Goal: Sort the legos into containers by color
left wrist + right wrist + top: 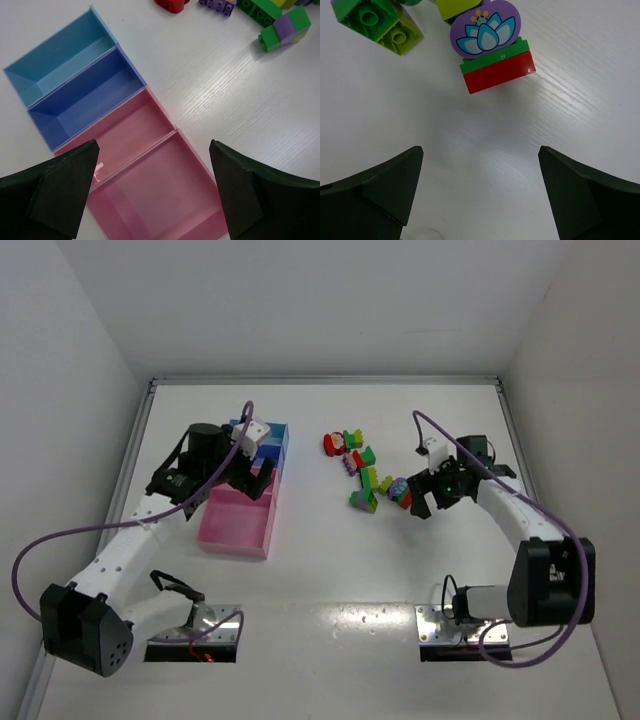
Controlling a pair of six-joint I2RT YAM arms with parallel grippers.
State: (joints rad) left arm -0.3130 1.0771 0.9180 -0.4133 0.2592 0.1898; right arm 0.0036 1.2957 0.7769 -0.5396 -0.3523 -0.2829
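Observation:
The legos point(364, 476) lie in a loose cluster right of the table's centre, in red, green, lime and purple. My right gripper point(414, 498) is open just right of them. In the right wrist view a red brick point(500, 76), topped by a green plate and a purple flower disc, lies ahead of the open right gripper point(481, 149). A green brick point(366, 17) joined to a lime one lies at the upper left. The containers point(236, 528) stand at the left, two pink and two blue compartments. My left gripper point(154, 145) hangs open over the pink compartments point(161, 186), which look empty.
The light blue compartment point(56, 56) and the dark blue compartment point(86, 98) show nothing inside. A green and purple piece point(284, 29) lies on the table to the right of the containers. White walls close the table at the back and sides.

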